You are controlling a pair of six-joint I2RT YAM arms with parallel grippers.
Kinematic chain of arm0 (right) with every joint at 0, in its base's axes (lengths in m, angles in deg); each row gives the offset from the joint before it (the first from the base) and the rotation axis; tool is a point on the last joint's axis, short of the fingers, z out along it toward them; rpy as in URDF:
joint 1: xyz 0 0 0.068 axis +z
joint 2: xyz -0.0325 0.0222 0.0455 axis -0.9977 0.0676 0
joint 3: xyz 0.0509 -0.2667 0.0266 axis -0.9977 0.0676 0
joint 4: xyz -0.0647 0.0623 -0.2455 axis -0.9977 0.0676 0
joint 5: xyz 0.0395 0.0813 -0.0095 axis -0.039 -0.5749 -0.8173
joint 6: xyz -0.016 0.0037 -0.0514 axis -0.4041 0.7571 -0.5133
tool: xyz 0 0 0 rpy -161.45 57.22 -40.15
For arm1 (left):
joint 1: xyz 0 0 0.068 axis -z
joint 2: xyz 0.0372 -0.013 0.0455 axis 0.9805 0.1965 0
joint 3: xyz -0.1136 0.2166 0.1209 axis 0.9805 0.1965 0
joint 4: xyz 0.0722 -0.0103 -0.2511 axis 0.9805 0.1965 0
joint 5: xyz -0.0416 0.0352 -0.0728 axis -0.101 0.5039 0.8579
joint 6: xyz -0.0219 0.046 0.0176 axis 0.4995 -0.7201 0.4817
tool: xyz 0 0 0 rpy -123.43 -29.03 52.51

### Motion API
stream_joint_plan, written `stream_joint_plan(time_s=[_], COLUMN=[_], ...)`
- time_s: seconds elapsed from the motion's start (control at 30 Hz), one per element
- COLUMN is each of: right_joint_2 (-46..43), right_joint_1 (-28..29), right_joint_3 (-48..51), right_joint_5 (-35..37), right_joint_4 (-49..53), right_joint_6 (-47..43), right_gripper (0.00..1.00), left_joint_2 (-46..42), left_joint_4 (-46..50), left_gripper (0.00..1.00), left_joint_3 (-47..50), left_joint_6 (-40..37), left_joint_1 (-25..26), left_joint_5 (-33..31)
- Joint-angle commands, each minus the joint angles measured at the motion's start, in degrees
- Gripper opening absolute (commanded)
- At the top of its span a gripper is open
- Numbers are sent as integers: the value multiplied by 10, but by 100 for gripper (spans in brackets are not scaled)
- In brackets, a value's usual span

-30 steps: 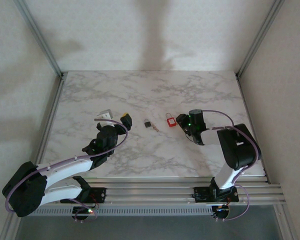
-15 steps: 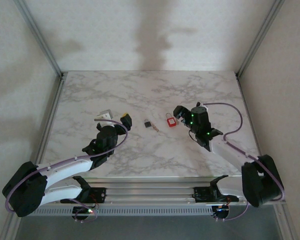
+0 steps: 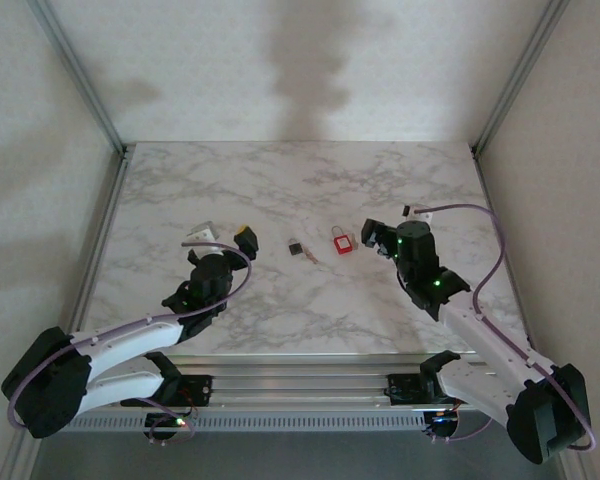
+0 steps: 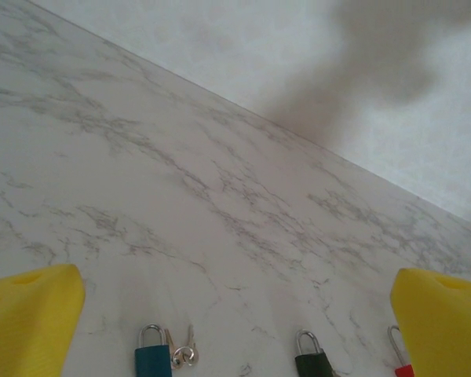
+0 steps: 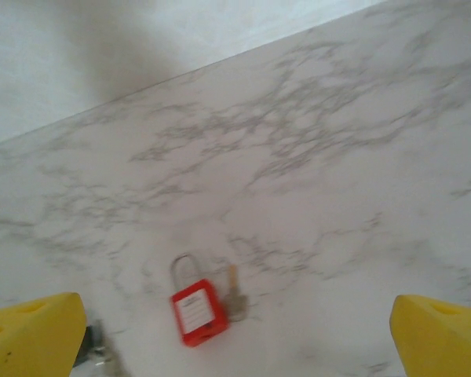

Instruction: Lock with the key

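A red padlock [image 5: 198, 310] lies flat on the marble table [image 3: 280, 180], with a small key [image 5: 234, 297] right beside its body. From above, the red padlock [image 3: 341, 242] sits just left of my right gripper [image 3: 383, 232]. My right gripper [image 5: 235, 338] is open, empty, and hangs short of the lock. A black padlock [image 3: 296, 247] lies further left. My left gripper [image 3: 223, 238] is open and empty too. In the left wrist view my left gripper [image 4: 235, 330] looks over a teal padlock [image 4: 153, 357] with keys [image 4: 184, 353] and the dark padlock [image 4: 312, 360].
The red padlock's edge [image 4: 399, 367] shows at the lower right of the left wrist view. The table's far half is bare marble, bounded by aluminium frame posts [image 3: 100, 110] and white walls. A purple cable [image 3: 480, 270] loops off the right arm.
The right arm has stretched out and swung right, drawing its gripper back a little from the red padlock, and its jaws have opened wide. The left arm has barely moved.
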Motion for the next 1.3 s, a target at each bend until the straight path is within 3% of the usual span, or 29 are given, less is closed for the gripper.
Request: stream_joint_plan(time_s=[0.0, 0.2, 0.4, 0.63, 0.83, 1.03, 1.27], right_joint_2=[-15, -12, 21, 40, 124, 188, 223], right_joint_1=[8, 7, -2, -27, -49, -70, -101], right_joint_3=[25, 84, 142, 187, 207, 213, 188], right_joint_5=[106, 232, 301, 280, 273, 235, 147], right_joint_4=[-7, -95, -219, -320, -423, -515, -521], right_joint_6=[-78, -123, -188, -243, -267, -282, -282], right_gripper=[99, 99, 99, 99, 99, 99, 99], left_joint_2=[-25, -68, -114, -152, -137, -126, -125], left_joint_4=[37, 40, 41, 48, 32, -1, -27], left_gripper=[99, 100, 100, 99, 100, 99, 100], left_joint_3=[-17, 1, 12, 5, 10, 33, 58], left_joint_6=[26, 29, 6, -48, -88, -79, -58], left_joint_1=[-5, -5, -5, -5, -14, -65, -120], left_joint_5=[-51, -128, -146, -147, -147, -105, -90])
